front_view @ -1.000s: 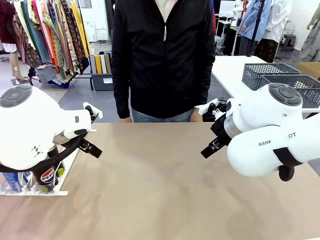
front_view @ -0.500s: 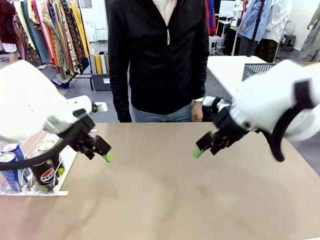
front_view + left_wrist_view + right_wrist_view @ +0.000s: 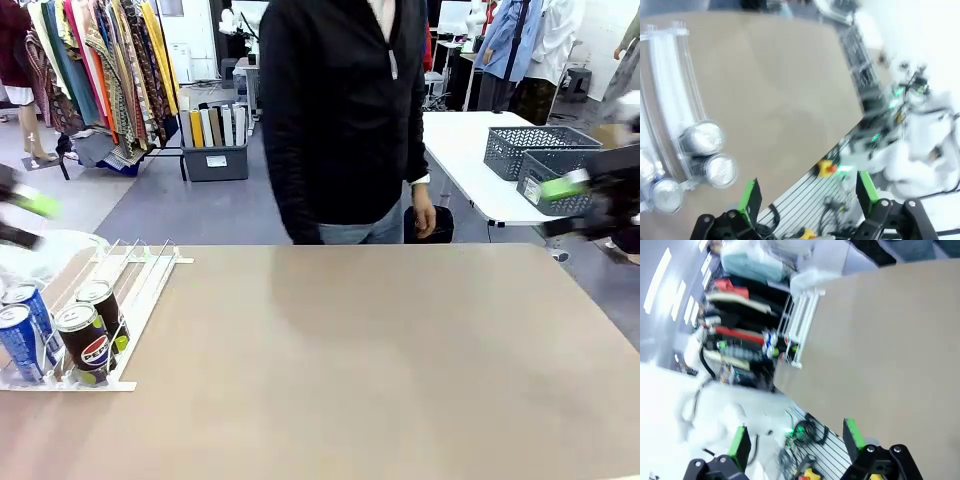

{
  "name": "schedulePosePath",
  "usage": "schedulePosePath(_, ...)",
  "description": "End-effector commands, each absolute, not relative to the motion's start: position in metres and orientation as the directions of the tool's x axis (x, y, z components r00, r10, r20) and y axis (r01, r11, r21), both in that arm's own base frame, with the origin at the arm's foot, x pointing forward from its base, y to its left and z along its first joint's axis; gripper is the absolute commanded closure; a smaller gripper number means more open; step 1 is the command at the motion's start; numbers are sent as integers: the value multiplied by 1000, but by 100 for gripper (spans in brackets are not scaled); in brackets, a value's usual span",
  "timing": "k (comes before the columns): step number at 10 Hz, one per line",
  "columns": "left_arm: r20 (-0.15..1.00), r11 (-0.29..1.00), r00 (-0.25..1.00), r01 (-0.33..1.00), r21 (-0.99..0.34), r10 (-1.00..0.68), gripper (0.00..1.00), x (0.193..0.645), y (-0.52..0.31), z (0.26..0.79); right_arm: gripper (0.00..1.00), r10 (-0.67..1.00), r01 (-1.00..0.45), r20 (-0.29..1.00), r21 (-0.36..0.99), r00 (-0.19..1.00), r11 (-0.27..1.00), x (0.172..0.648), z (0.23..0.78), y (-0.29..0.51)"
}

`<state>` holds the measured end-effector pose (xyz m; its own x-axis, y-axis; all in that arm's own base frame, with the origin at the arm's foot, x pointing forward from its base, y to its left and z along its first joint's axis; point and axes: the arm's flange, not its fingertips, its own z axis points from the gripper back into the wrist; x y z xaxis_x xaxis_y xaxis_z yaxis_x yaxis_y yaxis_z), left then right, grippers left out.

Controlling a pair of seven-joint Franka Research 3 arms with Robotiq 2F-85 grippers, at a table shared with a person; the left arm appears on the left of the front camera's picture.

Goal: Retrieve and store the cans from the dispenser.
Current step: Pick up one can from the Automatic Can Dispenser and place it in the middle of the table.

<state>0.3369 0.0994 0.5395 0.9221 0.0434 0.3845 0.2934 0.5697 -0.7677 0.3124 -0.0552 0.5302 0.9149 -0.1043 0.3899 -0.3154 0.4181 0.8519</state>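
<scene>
The white dispenser (image 3: 140, 275) lies at the table's left edge, and several cans stand at its low end: two blue cans (image 3: 20, 340) and two black Pepsi cans (image 3: 85, 340). In the left wrist view I look down on the dispenser's rails (image 3: 670, 75) and the cans' silver tops (image 3: 720, 170). My left gripper (image 3: 807, 192) is open and empty, high above them. It shows as a blur at the far left (image 3: 25, 220). My right gripper (image 3: 796, 439) is open and empty too, blurred at the far right (image 3: 575, 200). The dispenser (image 3: 802, 315) is far from it.
A person in a black jacket (image 3: 340, 110) stands at the far side, one hand (image 3: 425, 215) hanging by the table edge. Grey mesh baskets (image 3: 545, 150) sit on a white table at the back right. The brown tabletop (image 3: 350, 350) is bare from the middle to the right.
Both arms have swung up and outward from over the table to the picture's edges, uncovering the cans. The person has stepped to the right.
</scene>
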Motion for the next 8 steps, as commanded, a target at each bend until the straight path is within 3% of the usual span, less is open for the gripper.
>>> schedulePosePath(1,367,399,880,234,-887,302,0,342,157,514,0,-285,-232,335,911,898,340,310,498,-103)
schedulePosePath(3,309,283,806,184,-941,505,0,315,225,475,0,-465,-174,286,947,838,270,290,480,-157)
schedulePosePath(5,306,288,732,155,-945,609,0,292,255,450,0,-543,-131,243,963,804,236,280,467,-178)
schedulePosePath(6,303,309,715,127,-942,630,0,292,258,444,0,-560,-133,242,964,792,229,283,462,-179)
schedulePosePath(7,275,284,752,121,-951,599,0,289,262,453,0,-563,-144,303,940,769,310,292,459,-168)
schedulePosePath(8,275,284,752,121,-951,599,0,289,262,453,0,-562,-86,207,968,801,234,282,467,-199)
